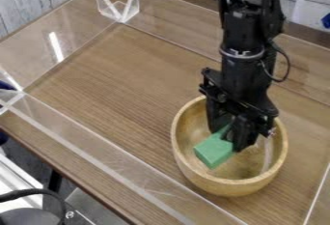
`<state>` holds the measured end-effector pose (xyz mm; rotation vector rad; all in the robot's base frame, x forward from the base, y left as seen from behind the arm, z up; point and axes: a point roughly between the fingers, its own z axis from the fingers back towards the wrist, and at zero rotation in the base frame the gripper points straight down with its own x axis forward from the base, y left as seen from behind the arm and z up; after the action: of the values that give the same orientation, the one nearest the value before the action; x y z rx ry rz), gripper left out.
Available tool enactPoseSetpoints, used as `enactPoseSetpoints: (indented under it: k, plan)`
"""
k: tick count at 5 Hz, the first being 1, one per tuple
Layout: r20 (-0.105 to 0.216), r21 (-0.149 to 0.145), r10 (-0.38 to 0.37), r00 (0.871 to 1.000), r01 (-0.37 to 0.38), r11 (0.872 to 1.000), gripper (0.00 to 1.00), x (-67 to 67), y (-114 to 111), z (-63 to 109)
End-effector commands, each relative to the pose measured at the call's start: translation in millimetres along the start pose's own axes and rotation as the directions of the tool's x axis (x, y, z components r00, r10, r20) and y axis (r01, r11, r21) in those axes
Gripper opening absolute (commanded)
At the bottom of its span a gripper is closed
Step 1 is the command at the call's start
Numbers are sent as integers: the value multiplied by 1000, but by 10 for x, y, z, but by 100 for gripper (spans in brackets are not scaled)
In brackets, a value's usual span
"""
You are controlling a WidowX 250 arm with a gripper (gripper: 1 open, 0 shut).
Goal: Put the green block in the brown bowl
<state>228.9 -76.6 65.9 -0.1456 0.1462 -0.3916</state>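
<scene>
Surface (pixel 116 84): wood-grain top, mid brown, enclosed by a low clear acrylic wall (pixel 77 137) along its near and left edges; a clear angled acrylic piece (pixel 119 7) stands at the far left corner. Room beyond: a pale gridded panel at upper left, clutter at upper right too blurred to identify, dark equipment at lower left below the surface edge. Count: one brown bowl (pixel 194 176), one green block (pixel 213 152), one robot arm (pixel 245 36), black, descending steeply from the top of the view. The bowl sits on the surface at lower right. The gripper (pixel 238 130) reaches down inside the bowl, fingers (pixel 250 128) clamped on the upper end of the green block. The block is tilted, its lower end within the bowl's hollow; contact with the bowl floor cannot be determined
</scene>
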Motion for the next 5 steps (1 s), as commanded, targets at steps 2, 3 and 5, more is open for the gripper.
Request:
enactPoseSetpoints:
  k: [2,3,5]
  plan:
    - [51,11,-22,998,21,1000,0,139,-23,140]
    - [47,11,-25,999,24,1000,100,140,-35,178]
    - [87,37,-34,996,31,999,100,142,-83,422]
